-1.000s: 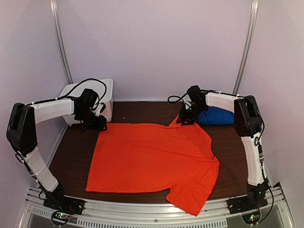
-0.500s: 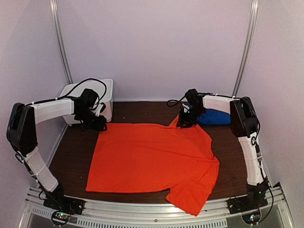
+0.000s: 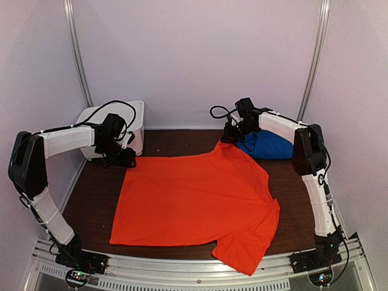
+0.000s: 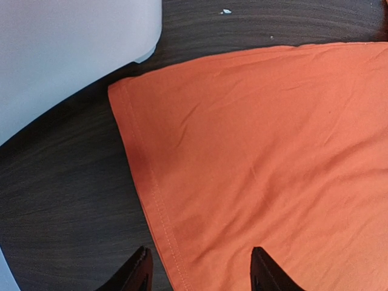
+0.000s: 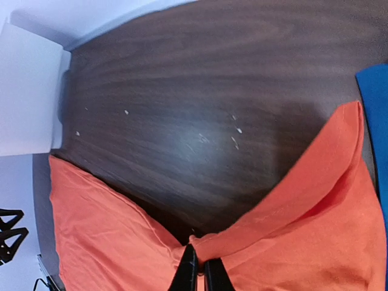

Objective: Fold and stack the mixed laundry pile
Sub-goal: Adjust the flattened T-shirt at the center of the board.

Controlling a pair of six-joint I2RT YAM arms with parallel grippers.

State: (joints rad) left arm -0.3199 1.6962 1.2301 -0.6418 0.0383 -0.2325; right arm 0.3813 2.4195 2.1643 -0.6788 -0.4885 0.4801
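The orange-red T-shirt (image 3: 194,197) lies spread flat over the dark table, one sleeve hanging past the near edge. My right gripper (image 3: 228,138) is shut on the shirt's far right edge (image 5: 242,242) and holds it pulled up into a peak; in the right wrist view that gripper (image 5: 199,274) pinches a fold of orange cloth. The royal-blue garment (image 3: 274,147) lies bunched at the back right, just behind that arm, and its edge (image 5: 374,91) shows beside the lifted cloth. My left gripper (image 4: 201,270) hovers open over the shirt's far left corner (image 4: 130,97), its fingers straddling the hem.
A white plastic bin (image 3: 118,118) stands at the back left, close to the left gripper, and shows as bin (image 4: 60,48) in its wrist view. Bare dark wood (image 5: 200,91) lies between the bin and the blue garment. White walls enclose the table.
My right gripper has closed on the shirt's far right edge and drawn it up and back, raising a peak. The left arm has stayed still.
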